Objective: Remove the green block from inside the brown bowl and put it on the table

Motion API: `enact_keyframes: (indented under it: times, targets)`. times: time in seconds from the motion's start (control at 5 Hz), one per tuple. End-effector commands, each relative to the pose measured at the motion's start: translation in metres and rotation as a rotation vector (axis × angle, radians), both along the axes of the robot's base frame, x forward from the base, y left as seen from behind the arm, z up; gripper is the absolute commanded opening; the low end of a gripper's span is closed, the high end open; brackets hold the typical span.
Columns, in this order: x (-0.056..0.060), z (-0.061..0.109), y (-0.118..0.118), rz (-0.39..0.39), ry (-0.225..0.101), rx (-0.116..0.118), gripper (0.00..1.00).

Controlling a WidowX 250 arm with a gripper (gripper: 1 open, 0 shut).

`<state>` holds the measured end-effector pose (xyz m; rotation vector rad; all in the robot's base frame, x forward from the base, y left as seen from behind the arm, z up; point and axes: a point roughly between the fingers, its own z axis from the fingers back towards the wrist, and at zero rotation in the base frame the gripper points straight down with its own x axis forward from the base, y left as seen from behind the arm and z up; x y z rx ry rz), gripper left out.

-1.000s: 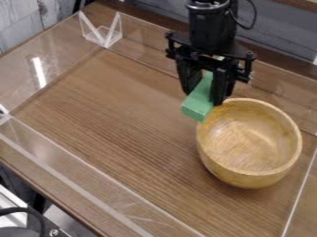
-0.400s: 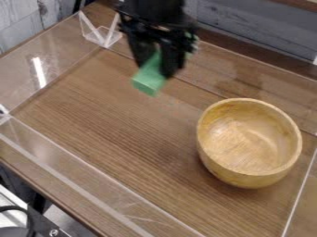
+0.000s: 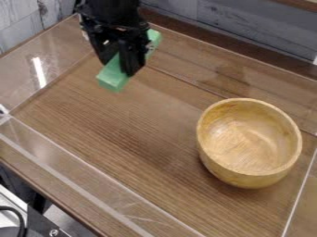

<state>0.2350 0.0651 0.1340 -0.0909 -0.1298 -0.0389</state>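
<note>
My black gripper [image 3: 121, 63] hangs at the upper left of the camera view, pointing down and shut on the green block [image 3: 115, 76]. The block juts out below the fingers, tilted, in the air above the table [image 3: 136, 148]. Another patch of green shows beside the right finger. The brown bowl [image 3: 250, 142] stands at the right with nothing inside it, well away from the gripper.
Low clear plastic walls [image 3: 50, 176] edge the tabletop at the left and front. A small clear bracket [image 3: 89, 30] stands at the back left corner, just behind the gripper.
The gripper has carried the green block leftward across the table, from beside the bowl's rim to the upper left. The bowl has stayed put.
</note>
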Motion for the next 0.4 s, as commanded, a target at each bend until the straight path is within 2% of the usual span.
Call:
enact_keyframes:
  times: [0.0,0.2]
  targets:
    - [0.008,-0.008,0.015,-0.005,-0.049,0.021,0.00]
    - [0.014,-0.024,0.023,0.002,-0.053,0.029,0.00]
